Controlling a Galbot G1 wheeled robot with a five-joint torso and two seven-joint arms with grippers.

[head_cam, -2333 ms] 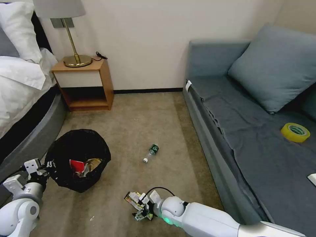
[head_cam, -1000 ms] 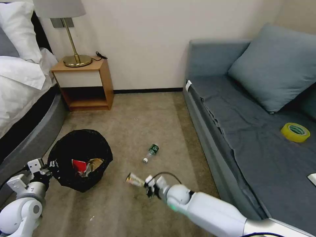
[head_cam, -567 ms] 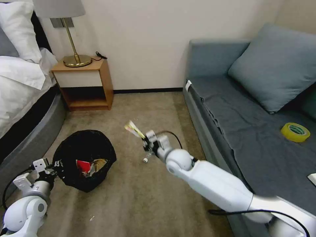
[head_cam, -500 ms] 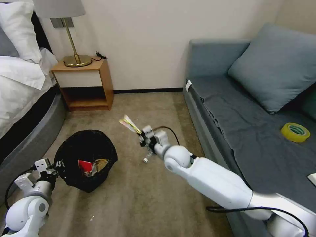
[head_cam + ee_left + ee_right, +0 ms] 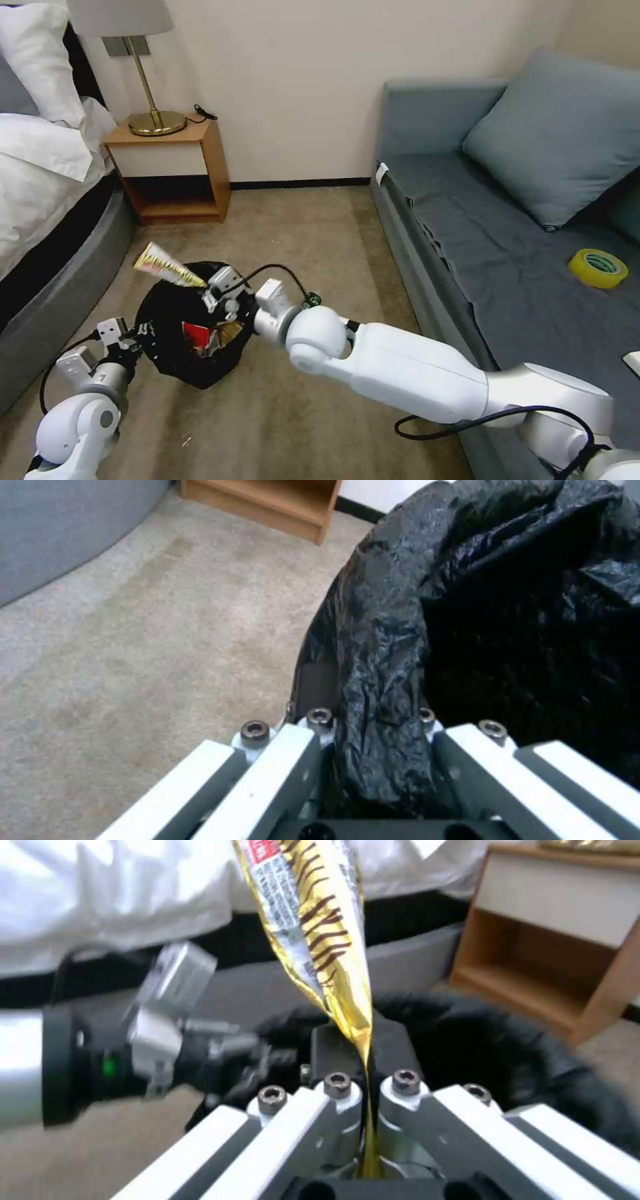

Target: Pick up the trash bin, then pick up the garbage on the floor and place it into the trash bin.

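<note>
From the head, the right gripper (image 5: 212,293) pinches a gold wrapper (image 5: 163,267) over the bin (image 5: 193,320) (long axis pointing far-left past the rim); left wrist: left gripper (image 5: 373,730) clamps the bin's bag; right wrist: wrapper pinched.

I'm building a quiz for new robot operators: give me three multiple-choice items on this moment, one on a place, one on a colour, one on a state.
1. Where does the yellow tape roll lie?
A. on the sofa
B. on the nightstand
C. on the carpet

2. What colour is the bag lining the trash bin?
A. white
B. black
C. blue

3. What is the right gripper doing?
A. hanging open
B. clamping the bottle
C. pinching the gold wrapper

Answers:
1 A, it sits on the grey seat.
2 B, glossy black plastic drapes the rim.
3 C, the right wrist view shows the wrapper squeezed between the fingers above the bin.
</note>
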